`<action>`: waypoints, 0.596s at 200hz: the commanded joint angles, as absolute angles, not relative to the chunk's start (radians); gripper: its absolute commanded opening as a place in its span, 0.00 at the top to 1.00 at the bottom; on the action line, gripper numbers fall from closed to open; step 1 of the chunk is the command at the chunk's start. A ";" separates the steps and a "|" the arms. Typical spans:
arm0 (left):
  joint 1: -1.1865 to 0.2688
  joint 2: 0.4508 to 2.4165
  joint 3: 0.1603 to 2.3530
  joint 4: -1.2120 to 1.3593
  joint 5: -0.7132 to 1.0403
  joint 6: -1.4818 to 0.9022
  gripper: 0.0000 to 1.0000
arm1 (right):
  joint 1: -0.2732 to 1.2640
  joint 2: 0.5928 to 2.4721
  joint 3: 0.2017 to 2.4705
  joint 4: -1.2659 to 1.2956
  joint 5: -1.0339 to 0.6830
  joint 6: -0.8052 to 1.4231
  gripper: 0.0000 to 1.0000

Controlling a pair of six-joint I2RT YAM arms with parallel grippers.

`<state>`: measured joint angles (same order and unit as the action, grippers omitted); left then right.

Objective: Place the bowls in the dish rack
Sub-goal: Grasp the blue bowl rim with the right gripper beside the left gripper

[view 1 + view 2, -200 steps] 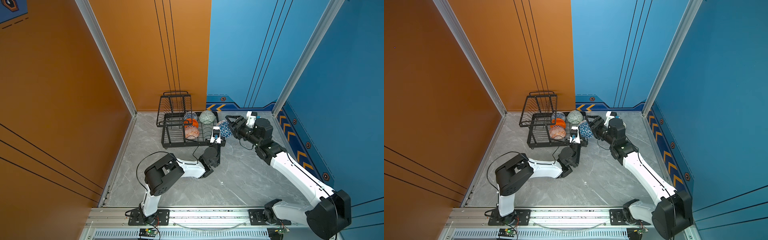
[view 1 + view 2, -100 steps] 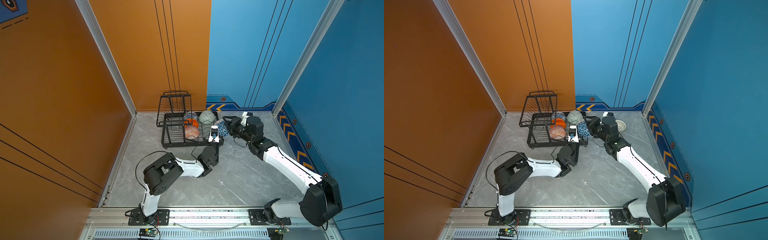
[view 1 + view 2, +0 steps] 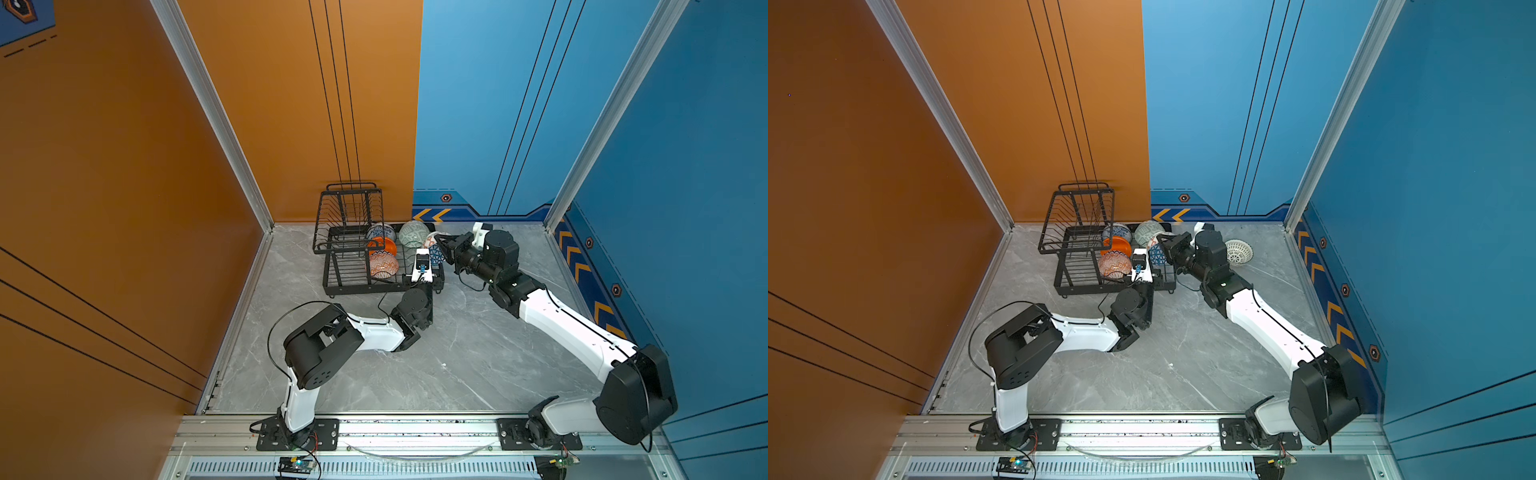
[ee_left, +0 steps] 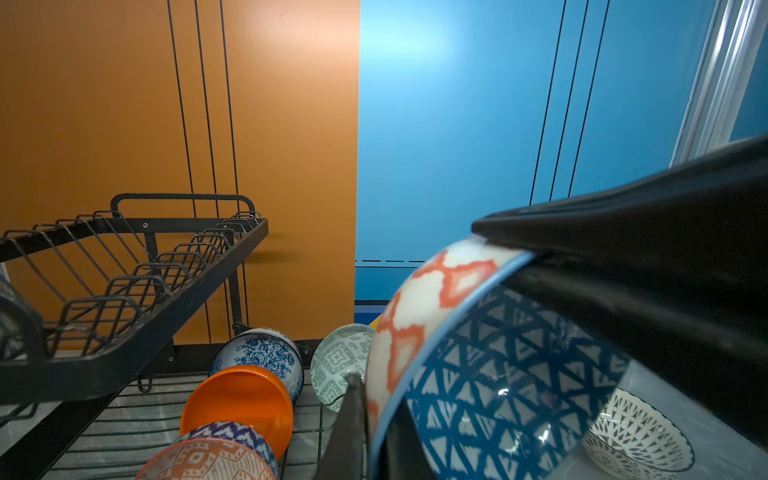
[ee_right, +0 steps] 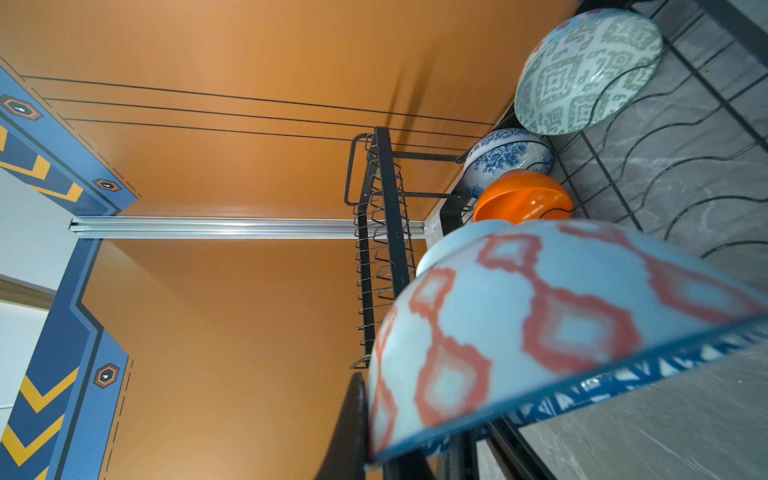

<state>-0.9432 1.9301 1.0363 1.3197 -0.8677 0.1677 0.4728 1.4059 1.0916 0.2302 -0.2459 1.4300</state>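
Seemingly marble tabletop [image 3: 457, 365], dish rack [image 3: 351, 192], orange wall [image 3: 270, 104]

A matte orange wall panel [image 3: 104, 166] closes the left side and meets a second orange panel [image 3: 291, 104] at the back, which is crossed by thin black vertical lines [image 3: 329, 104]. Glossy blue wall panels [image 3: 478, 104] fill the rest of the back and the right side. Ribbed aluminium corner posts [image 3: 218, 124] rise from a grey marble-patterned floor [image 3: 457, 365]. A dark blue skirting band with yellow chevrons [image 3: 432, 215] runs along the foot of the blue walls. A slotted aluminium rail [image 3: 415, 432] edges the front. Soft light glares on the upper panels.
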 commanded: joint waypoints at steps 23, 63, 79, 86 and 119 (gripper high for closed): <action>-0.955 1.829 0.998 1.411 -0.848 0.171 1.00 | 0.462 1.374 1.102 0.205 -0.160 1.318 1.00; -0.958 1.804 0.973 1.410 -0.845 0.169 0.75 | 0.458 1.368 1.072 0.322 -0.203 1.294 1.00; -0.967 1.784 0.951 1.409 -0.830 0.173 0.53 | 0.457 1.365 1.061 0.348 -0.202 1.273 1.00; -0.971 1.775 0.942 1.410 -0.828 0.177 0.37 | 0.457 1.365 1.059 0.352 -0.199 1.261 1.00; -1.008 1.714 0.867 1.409 -0.836 0.202 0.02 | 0.442 1.381 1.031 0.446 -0.205 1.278 1.00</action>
